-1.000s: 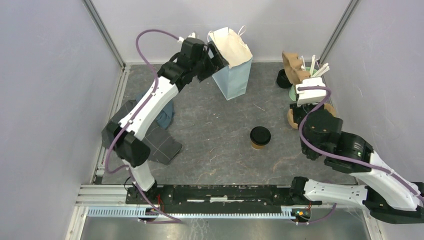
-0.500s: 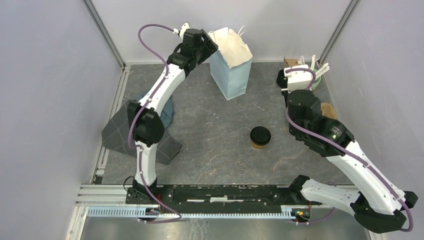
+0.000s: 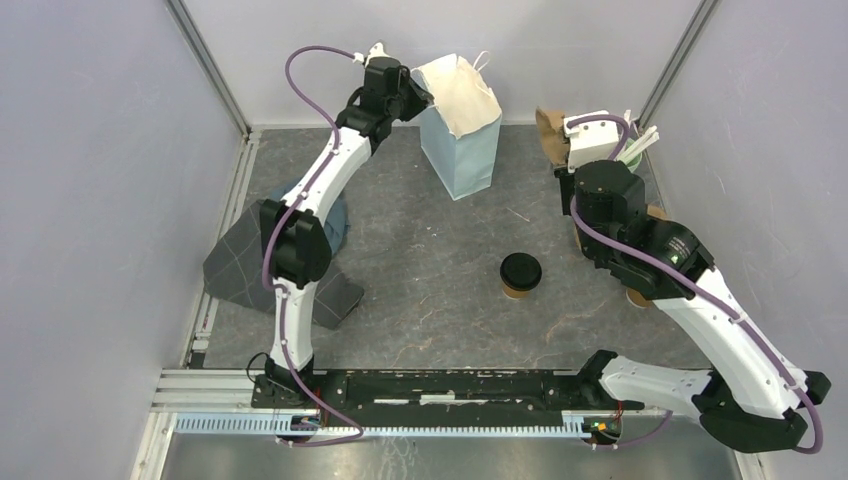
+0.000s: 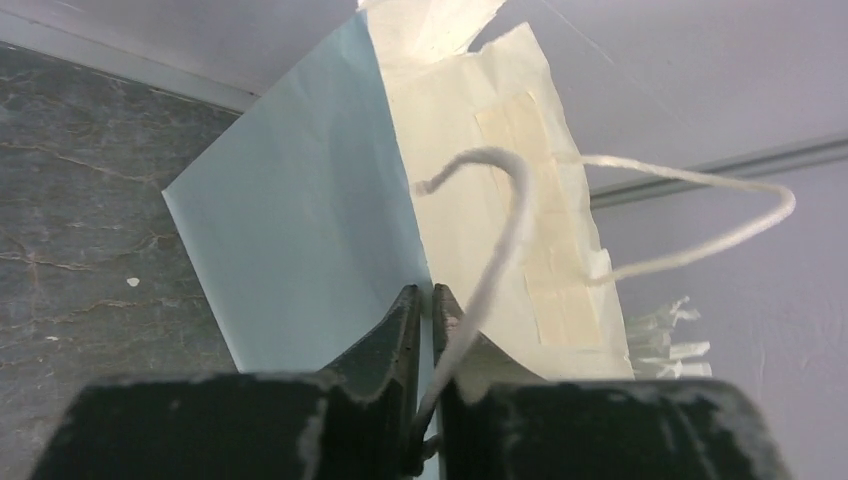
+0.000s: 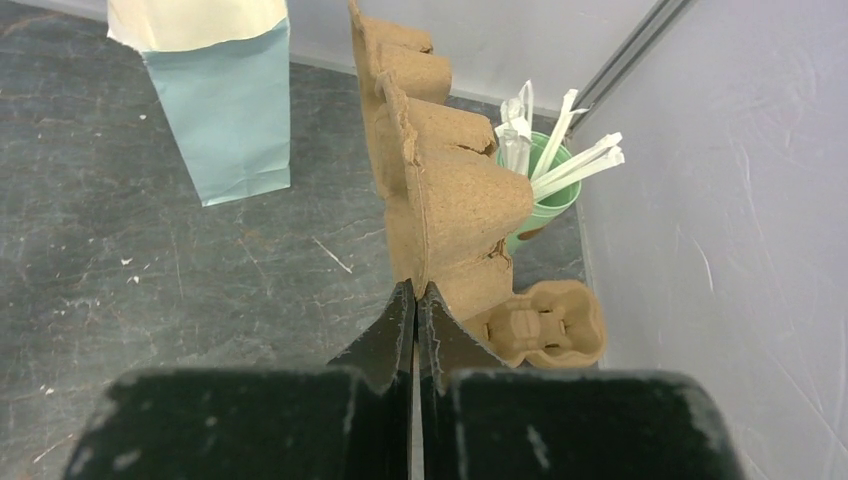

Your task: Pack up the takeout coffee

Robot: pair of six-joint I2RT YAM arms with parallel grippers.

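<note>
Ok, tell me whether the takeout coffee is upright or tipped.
Upright. The takeout coffee stands on the table, its round black lid on and facing straight up.

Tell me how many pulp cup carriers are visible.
2. One pulp cup carrier stands on edge, clamped in the right gripper; the other carrier lies flat on the table beyond it. More may be hidden behind the arm.
</note>
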